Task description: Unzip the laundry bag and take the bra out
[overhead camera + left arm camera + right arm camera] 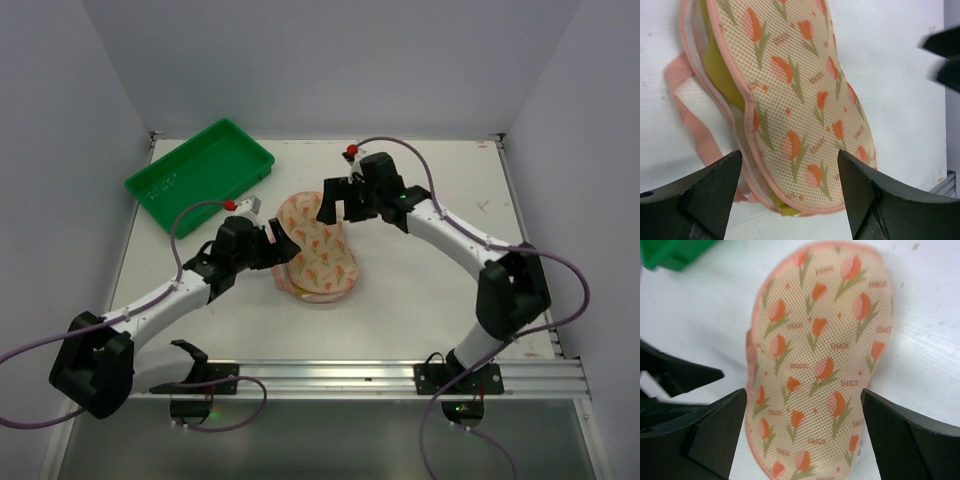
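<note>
Bag point(318, 250) lies flat mid-tabletop point(430, 300), long axis running near to far, probably so both arms can reach it. The green tray point(200, 172) sits well apart at the far left, likely a drop-off spot. The left jaws hang over the bag's near-left edge and the right jaws over its far end. Both stand wide open and hold nothing, seemingly set to take opposite sides. Along the left edge the pink trim point(747, 130) gapes and olive-yellow fabric point(722, 75) shows inside, so the zip appears already parted there. A pink loop point(690, 115) trails on the tabletop. Small print repeats among the tulips, perhaps "ENJOY".
</note>
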Controlling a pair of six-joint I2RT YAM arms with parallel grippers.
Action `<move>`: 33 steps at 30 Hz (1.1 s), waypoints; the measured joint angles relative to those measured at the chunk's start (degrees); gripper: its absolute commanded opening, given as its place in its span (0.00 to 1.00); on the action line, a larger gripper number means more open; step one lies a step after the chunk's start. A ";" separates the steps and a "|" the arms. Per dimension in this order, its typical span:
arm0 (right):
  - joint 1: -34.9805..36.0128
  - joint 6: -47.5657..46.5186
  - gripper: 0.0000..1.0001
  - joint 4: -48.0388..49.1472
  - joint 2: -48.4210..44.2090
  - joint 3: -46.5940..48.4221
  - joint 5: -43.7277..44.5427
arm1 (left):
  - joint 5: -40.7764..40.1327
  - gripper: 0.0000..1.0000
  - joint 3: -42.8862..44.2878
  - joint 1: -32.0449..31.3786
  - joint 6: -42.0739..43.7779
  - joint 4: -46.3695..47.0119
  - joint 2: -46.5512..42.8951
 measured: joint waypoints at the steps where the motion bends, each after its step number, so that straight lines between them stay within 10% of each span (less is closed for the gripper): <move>1: 0.00 0.15 0.99 -0.37 -3.08 -0.24 1.20 | -0.68 0.81 1.03 0.48 -0.17 -0.66 0.90; 12: -0.55 1.86 0.99 -2.23 -32.06 -11.19 11.67 | -1.55 0.66 9.05 2.45 -2.10 -0.98 16.52; 33: -0.61 2.23 0.99 -5.60 -46.34 -22.10 17.59 | 4.33 0.47 18.05 2.62 -2.14 1.46 23.08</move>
